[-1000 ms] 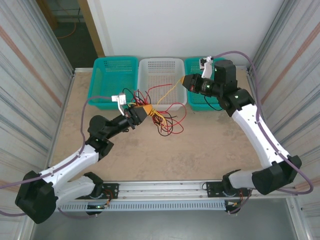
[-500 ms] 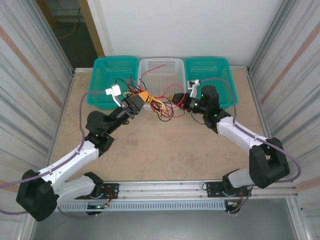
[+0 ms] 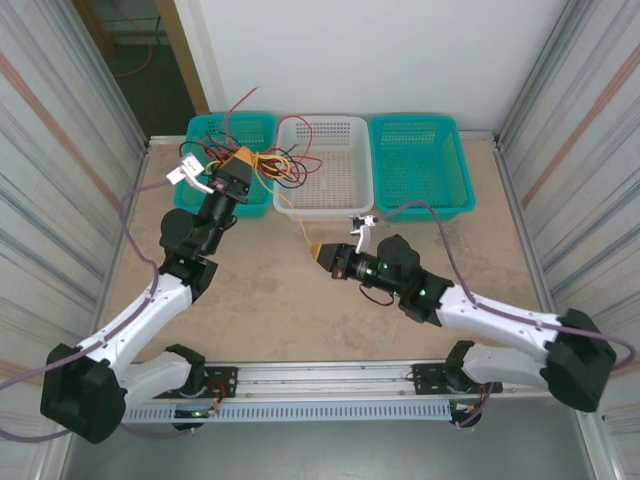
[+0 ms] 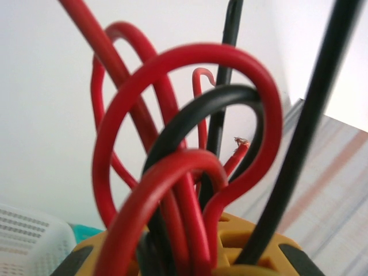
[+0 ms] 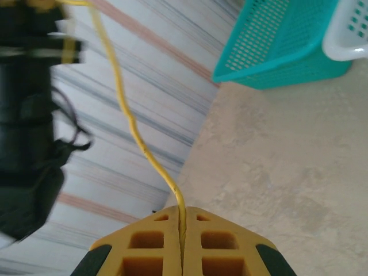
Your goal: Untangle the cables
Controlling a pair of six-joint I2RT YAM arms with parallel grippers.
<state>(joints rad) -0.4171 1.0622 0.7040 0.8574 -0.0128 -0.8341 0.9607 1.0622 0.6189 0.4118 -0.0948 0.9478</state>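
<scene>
Left grip: the left tool (image 3: 240, 166) has its jaws almost together, clamped on the bundle of red and black cables (image 4: 190, 115), whose loops stand up out of its fingers.
Right grip: the right tool (image 3: 322, 253) has its jaws pressed together on one yellow cable (image 5: 135, 135), pinched in the seam between its pads.
Yellow cable's run: from the right tool it climbs, slightly wavy, back toward the left arm.
Where the bundle is: held in the air over the left teal basket (image 3: 205, 135), its ends fanning toward the white basket (image 3: 345, 195).
Change: half a second ago the two tools were close together at the tangle in front of the white basket. Now the left has carried the bundle up and to the far left, and the right has drawn back and down, still well above the table (image 3: 300, 320). They are well apart.
Meaning: the yellow strand looks to be sliding out of the knot.
Left to do: the red and black loops are still interlocked, so most of the sorting remains.
</scene>
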